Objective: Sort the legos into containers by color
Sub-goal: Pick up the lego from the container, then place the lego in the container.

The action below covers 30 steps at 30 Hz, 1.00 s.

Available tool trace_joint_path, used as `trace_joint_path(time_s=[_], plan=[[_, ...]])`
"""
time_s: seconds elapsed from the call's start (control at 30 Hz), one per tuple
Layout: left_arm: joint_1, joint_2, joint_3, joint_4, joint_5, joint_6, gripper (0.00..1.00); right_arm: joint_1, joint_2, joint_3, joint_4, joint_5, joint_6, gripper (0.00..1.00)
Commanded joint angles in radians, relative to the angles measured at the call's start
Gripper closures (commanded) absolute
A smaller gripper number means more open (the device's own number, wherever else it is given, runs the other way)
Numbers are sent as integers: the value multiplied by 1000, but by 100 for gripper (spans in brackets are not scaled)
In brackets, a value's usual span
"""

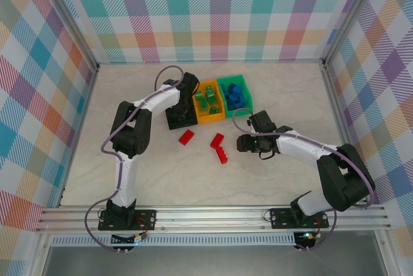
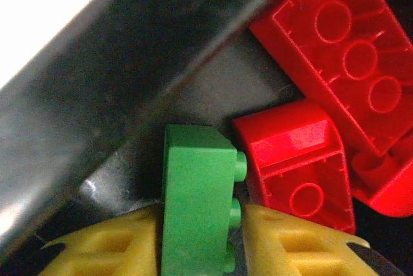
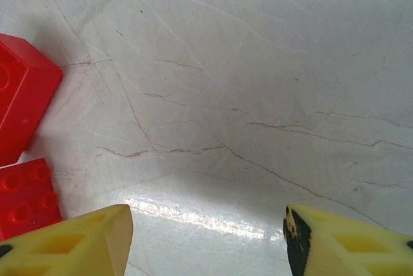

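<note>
From above, your left arm [image 1: 155, 102] covers the black bin [image 1: 182, 120]; the wrist camera shows the left gripper [image 2: 200, 224] pinching a green brick [image 2: 193, 173] there. Your right gripper [image 3: 206, 224] hangs spread.

Top view: bright, even, diffuse light from overhead. Table [image 1: 129, 160] pale, no glare. Short soft shadows under both arms. Sharp corner to corner.

Left wrist view: dim, down inside the black bin [image 2: 129, 82]. Top-left corner blown out white. Bin wall blurred, with grey sheen streaks along it. Green lego [image 2: 197, 205] fairly sharp, matte. Red legos [image 2: 293, 160] glossy, white highlight on the nearest. Left fingers [image 2: 97, 244] soft, out of focus.

Right wrist view: bright. Scratches in the table crisp. White glare band low centre. Grey shadow around two red legos at the left edge. Right fingers [image 3: 71, 244] blurred.
</note>
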State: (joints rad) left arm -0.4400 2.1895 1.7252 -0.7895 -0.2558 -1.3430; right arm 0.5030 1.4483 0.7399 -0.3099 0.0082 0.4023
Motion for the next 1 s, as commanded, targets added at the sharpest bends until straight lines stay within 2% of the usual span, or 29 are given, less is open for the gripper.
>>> trace_joint_path(time_s=[0.0,0.13,0.3,0.5,0.7,0.87,0.97], plan=[[4,21,-6,-48,16,10,68,-6,-24,-16,12,5,-23,36],[-1,-16,1,-52,-10,37,77,-6,-13,-12,16,0,-23,36],[-20,-99,25,-67,-80,68,82,-5,-7,-13,19,-3,-23,36],[-42,-220,39,-73,-153,94,84,-6,-3,-13,24,-5,-23,36],[-80,-272,31,83,-84,195,84,-6,3,-10,25,-8,-22,36],[-129,-181,171,76,-22,272,84,-6,-3,-9,20,-9,-21,36],[-162,-108,263,100,2,383,84,-6,-8,-10,19,-14,-16,36]])
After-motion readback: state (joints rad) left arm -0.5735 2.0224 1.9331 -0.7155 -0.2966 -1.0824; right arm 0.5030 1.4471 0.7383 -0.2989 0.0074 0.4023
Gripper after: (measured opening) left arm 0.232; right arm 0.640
